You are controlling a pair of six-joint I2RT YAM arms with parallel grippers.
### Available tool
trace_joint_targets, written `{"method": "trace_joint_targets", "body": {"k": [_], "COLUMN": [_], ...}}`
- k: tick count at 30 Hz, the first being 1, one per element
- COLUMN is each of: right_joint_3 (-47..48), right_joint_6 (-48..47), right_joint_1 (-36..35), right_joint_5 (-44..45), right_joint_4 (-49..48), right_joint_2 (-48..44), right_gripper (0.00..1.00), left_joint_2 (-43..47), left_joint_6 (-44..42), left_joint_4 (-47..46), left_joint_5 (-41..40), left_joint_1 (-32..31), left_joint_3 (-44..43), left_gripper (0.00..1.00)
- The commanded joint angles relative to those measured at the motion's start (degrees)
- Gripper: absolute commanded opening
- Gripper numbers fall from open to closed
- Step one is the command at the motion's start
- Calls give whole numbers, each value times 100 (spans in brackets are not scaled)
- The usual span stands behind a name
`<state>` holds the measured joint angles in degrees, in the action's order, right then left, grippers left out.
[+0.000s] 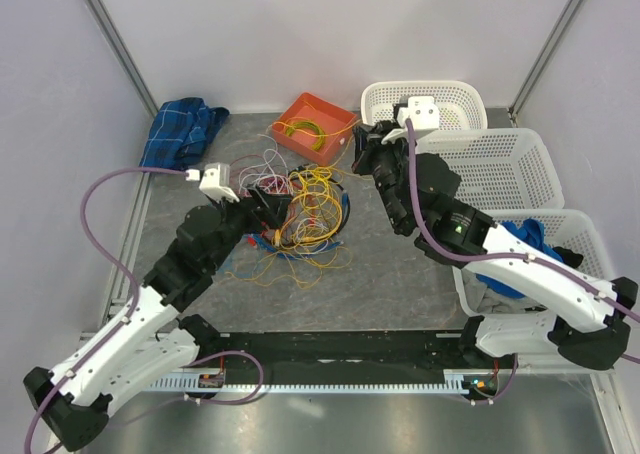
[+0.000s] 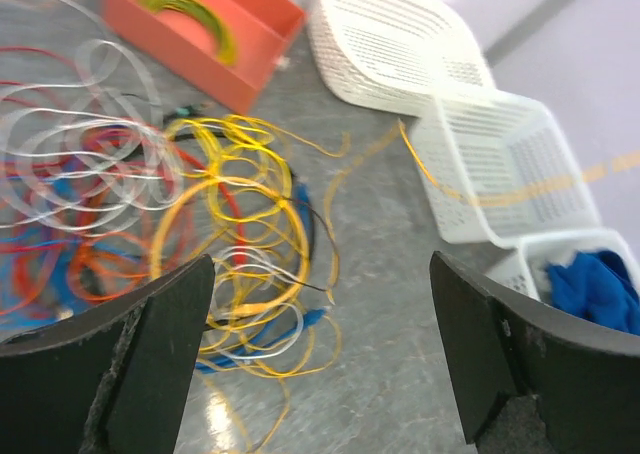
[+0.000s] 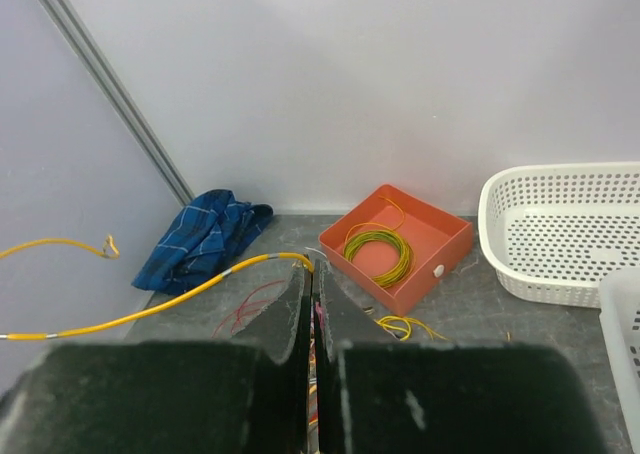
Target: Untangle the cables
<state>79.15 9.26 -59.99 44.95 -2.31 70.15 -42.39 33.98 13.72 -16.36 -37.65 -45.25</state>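
Note:
The cables (image 1: 300, 214) lie in a loose tangle of yellow, red, white, blue and orange wires on the grey table; they also show in the left wrist view (image 2: 230, 224). My left gripper (image 1: 270, 205) hovers over the tangle's left part, jaws wide open and empty (image 2: 320, 309). My right gripper (image 1: 362, 146) is raised near the orange box and shut on one yellow cable (image 3: 180, 299). That cable runs from the fingertips out to the left through the air. It also shows as a lifted strand in the left wrist view (image 2: 415, 154).
An orange box (image 1: 314, 124) behind the tangle holds a coiled yellow-green wire (image 3: 375, 249). Three white baskets (image 1: 500, 169) stand along the right; the nearest holds a blue cloth (image 1: 525, 239). Another blue cloth (image 1: 182, 132) lies at the back left.

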Motion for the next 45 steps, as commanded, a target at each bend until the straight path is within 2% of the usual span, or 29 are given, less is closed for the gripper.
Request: {"method": "trace_joint_targets", "body": {"k": [1, 3, 4, 8, 10, 15, 18, 22, 25, 29, 30, 32, 33, 35, 41, 42, 44, 45], "right_joint_3": [460, 557, 575, 811, 1101, 1786, 1972, 1946, 1823, 1621, 1595, 1551, 1524, 1463, 1235, 1164, 902, 804], "right_joint_6": [155, 190, 191, 331, 497, 832, 972, 1043, 1052, 1087, 1122, 1148, 1149, 1157, 1096, 1070, 1017, 1008], "right_joint_1": [22, 22, 31, 118, 206, 365, 383, 382, 391, 400, 409, 426, 426, 435, 444, 453, 444, 444], "right_joint_5": [146, 154, 155, 111, -82, -662, -970, -1146, -1155, -1146, -1164, -1173, -1181, -1164, -1032, -1023, -901, -822], "right_joint_4": [547, 643, 670, 907, 1153, 1732, 1935, 2032, 2067, 2076, 2068, 2068, 2076, 2068, 2059, 1998, 1918, 1857], "right_joint_2": [218, 288, 306, 473, 561, 833, 869, 746, 649, 526, 526, 500, 491, 456, 307, 272, 123, 70], "right_gripper": [0, 0, 0, 0, 0, 0, 0, 0, 0, 0, 0, 0, 0, 0, 0, 33, 70, 98], "left_joint_2": [440, 548, 530, 5, -216, -1076, -1551, -1860, -1974, -1983, -1992, -1975, -1957, -1826, -1334, -1229, -1201, -1210], "left_joint_6": [-259, -593, -759, -1821, -2034, -2720, -3098, -3389, -3679, -3889, -3916, -3934, -3934, -3881, -3618, -3522, -3094, -2933], "left_joint_4": [-3159, -4013, -4330, -4632, -4851, -5651, -5852, -5968, -6126, -6206, -6153, -5899, -5785, -5539, -4766, -4233, -3502, -2646], "left_joint_5": [1213, 1372, 1398, 1408, 1320, 1039, 530, 309, 265, 273, 308, 431, 467, 493, 625, 608, 459, 397], "left_joint_1": [-84, -163, -251, -550, -673, -744, -735, -726, -726, -718, -709, -709, -709, -709, -709, -709, -700, -700], "left_joint_3": [1270, 1920, 1976, 1898, 1880, 1643, 1344, 967, 826, 773, 729, 606, 571, 527, 308, 194, -375, -614], "left_gripper": [96, 100, 100, 100, 100, 100, 100, 99, 95, 76, 61, 44, 25, 4, 2, 2, 2, 2]}}
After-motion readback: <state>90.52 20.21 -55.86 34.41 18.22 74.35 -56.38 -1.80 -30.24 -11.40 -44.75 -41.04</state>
